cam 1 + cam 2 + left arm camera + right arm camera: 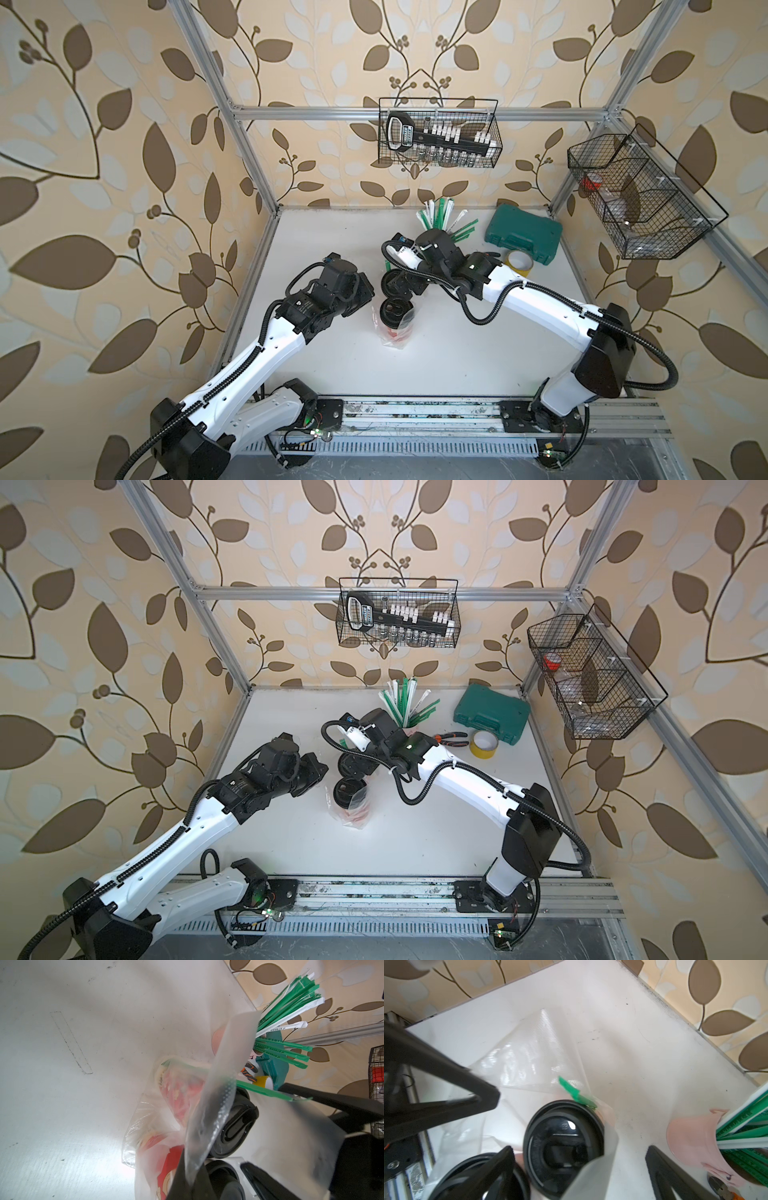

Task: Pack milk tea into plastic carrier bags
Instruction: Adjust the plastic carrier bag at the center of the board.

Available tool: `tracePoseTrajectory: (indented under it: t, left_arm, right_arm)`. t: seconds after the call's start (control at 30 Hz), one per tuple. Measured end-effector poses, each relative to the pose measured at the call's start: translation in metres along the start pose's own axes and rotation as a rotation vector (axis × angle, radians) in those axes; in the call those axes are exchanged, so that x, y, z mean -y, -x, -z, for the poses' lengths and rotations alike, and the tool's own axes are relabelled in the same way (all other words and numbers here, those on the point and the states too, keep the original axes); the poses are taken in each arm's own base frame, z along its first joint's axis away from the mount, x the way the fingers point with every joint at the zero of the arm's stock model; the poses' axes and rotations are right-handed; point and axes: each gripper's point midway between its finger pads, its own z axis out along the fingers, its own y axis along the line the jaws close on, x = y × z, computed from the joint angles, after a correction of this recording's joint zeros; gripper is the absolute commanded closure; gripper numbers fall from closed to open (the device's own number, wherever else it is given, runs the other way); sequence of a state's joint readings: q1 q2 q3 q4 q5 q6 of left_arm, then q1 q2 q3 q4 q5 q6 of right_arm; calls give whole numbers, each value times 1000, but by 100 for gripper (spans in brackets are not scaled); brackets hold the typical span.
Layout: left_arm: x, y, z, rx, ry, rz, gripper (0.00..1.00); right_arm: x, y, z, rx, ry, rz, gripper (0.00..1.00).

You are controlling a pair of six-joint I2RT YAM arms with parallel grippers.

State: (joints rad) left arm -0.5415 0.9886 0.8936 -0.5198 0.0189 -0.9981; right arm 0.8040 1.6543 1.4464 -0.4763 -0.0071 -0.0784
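Standing upright side by side at mid-table, the two cups of milk tea are seen wrapped by the clear plastic carrier bag [529, 1053], its film rising around their red sides. Both the nearer cup [395, 311] and the farther cup [234, 1124] are capped with black domed lids. One edge of the bag's mouth is held up by the left gripper [488, 1097], whose jaws are pinched together on the film. The right gripper [579, 1148] is poised with its jaws spread wide to either side of the farther cup's lid, touching nothing that can be made out. A green-wrapped straw [264, 1091] is lodged against that lid; whether it lies wholly inside the bag cannot be told. The loading is judged largely done: what appears left is for the mouth to be gathered and the pack lifted or set aside. Room is tight behind, where the pink cup of straws [691, 1140] stands near the right gripper. Pliers [451, 737], a tape roll [517, 262] and a green case [523, 235] are crowded toward the back right corner. Open table [457, 353] is left at the front and along the left side — the freer way out — though the two arms are close together over the bag.
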Motion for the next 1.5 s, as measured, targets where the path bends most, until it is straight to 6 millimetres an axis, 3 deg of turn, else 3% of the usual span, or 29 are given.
tracePoseTrajectory:
  t: [0.43,1.0,1.3,1.5]
  left_arm:
    - [-4,0,0,2,6,4,100]
    - [-6,3,-1,7,11,10,100]
    - [-8,3,-2,6,16,14,100]
    - [-10,2,-5,-1,27,14,100]
  right_arm:
    - [29,12,-27,-18,-67,-38,8]
    - [43,24,-52,-50,-103,-124,9]
    - [43,23,-52,-51,-103,-136,7]
    - [40,20,-39,-61,-86,-135,4]
